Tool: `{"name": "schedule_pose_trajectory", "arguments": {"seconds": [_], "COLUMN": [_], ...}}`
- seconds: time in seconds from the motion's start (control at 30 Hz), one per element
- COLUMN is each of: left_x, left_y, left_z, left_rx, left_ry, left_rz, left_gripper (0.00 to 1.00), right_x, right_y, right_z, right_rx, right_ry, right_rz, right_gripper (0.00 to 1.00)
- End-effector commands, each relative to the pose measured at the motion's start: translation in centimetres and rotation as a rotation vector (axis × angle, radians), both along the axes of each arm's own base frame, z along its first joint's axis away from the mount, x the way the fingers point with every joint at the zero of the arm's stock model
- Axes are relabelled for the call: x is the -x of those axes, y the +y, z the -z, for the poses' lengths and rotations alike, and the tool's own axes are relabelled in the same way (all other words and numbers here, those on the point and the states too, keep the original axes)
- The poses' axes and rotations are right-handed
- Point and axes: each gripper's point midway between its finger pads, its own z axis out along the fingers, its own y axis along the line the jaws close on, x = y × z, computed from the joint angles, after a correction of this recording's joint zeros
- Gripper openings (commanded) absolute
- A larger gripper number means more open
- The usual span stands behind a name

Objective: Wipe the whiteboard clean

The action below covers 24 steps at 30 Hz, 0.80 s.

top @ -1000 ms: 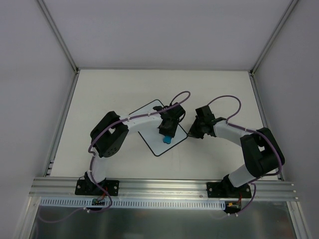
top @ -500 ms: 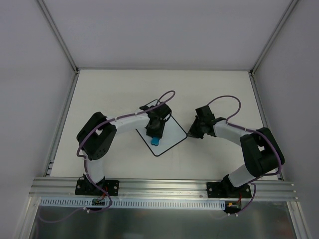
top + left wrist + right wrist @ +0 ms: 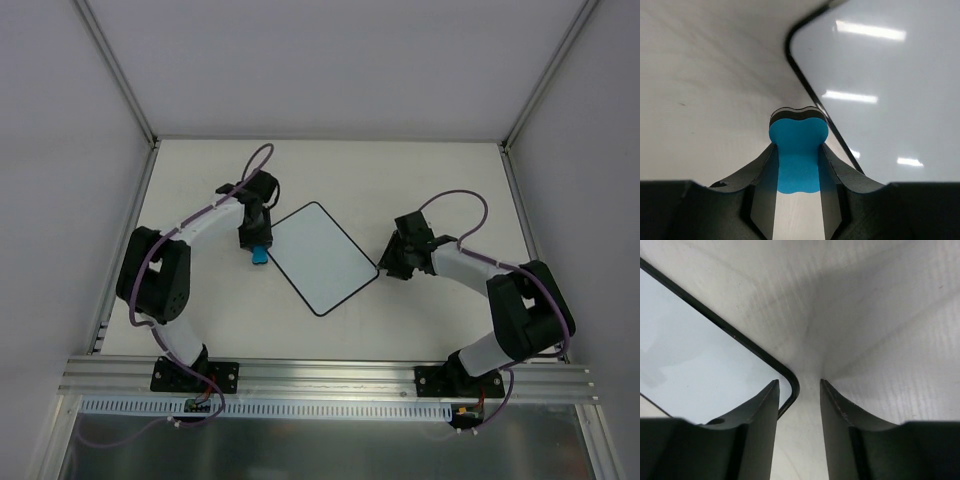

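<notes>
The whiteboard (image 3: 322, 258) lies tilted in the middle of the table, its white face blank inside a thin black rim. My left gripper (image 3: 256, 243) is shut on a small blue eraser (image 3: 258, 255), just off the board's left edge over the bare table. In the left wrist view the eraser (image 3: 798, 145) is pinched between the fingers, with the whiteboard (image 3: 890, 75) to the right. My right gripper (image 3: 386, 266) is at the board's right corner. Seen from the right wrist, its jaws stand slightly open and the whiteboard (image 3: 690, 355) corner lies between them.
The table (image 3: 440, 190) is a pale surface with aluminium rails along the left, right and near sides. Grey walls rise behind and beside it. Both arm bases are bolted to the near rail (image 3: 330, 375).
The left arm has swept the eraser leftward across the board and off its left edge. The right gripper's jaws have parted at the board's right corner.
</notes>
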Motion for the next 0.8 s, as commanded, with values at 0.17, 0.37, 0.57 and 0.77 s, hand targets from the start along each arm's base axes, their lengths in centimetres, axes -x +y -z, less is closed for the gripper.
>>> {"name": "schedule_pose_trajectory", "arguments": {"seconds": [0.17,0.37,0.57,0.77], "left_x": [-4.7,-7.6,-9.0,-8.4], "left_y": [8.1,11.4,12.3,12.4], "left_z": [-0.3,1.2,3.0,3.0], "left_rx": [-0.074,-0.085,-0.085,-0.087], "left_ry": [-0.025,-0.018,0.010,0.011], "left_rz": [-0.227,-0.319,-0.349,-0.366], "left_gripper": [0.00,0.00,0.20,0.70], "right_x": [0.8,0.2,0.8,1.8], "right_y": [-3.9,-5.8,-8.3,-10.9], "right_z": [-2.9,-7.5,-12.2,-16.6], "right_rx": [0.191,0.271,0.348,0.404], "right_ry": [-0.036,-0.164,-0.304,-0.440], "right_rz": [-0.039,-0.075,-0.082,-0.035], "right_gripper": [0.82,0.99,0.99,0.99]}}
